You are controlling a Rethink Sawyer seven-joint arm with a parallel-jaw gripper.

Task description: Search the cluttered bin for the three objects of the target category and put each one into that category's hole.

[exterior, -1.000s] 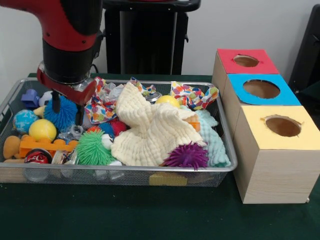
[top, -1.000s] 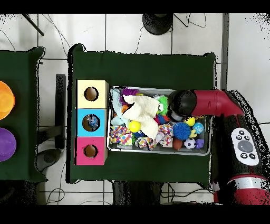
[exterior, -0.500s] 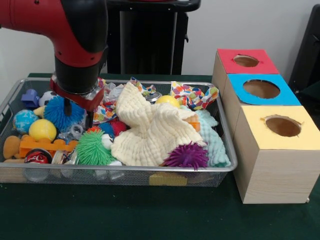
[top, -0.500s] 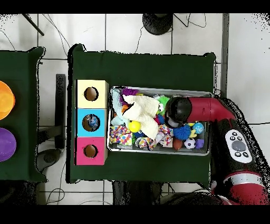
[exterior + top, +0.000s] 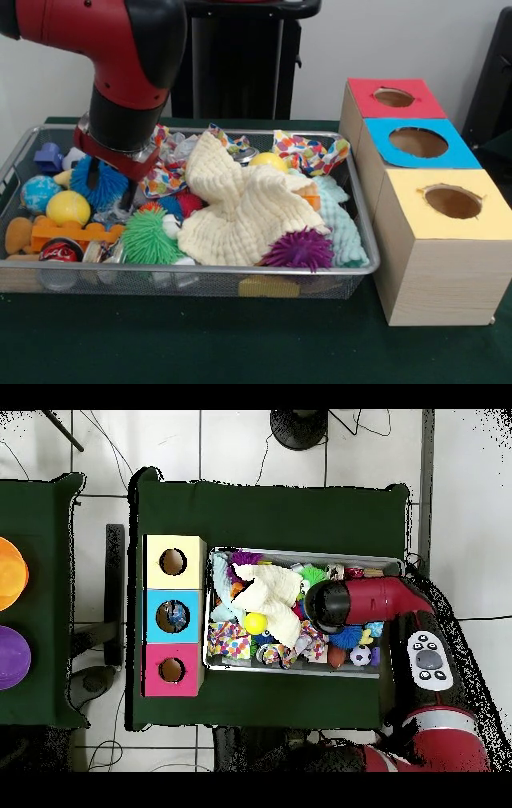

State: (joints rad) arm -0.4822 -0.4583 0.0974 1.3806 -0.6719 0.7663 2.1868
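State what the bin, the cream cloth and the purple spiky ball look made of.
Bin: metal wire mesh, see-through grid walls with a shiny rim. Cream cloth: soft woven fabric, crinkled and folded, matte. Purple spiky ball: probably soft rubber, with many thin flexible spikes.

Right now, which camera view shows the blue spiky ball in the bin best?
The front view: the blue spiky ball sits at the wire bin's left side, partly behind the gripper. In the overhead view the red arm covers only its upper part, leaving the rest in view.
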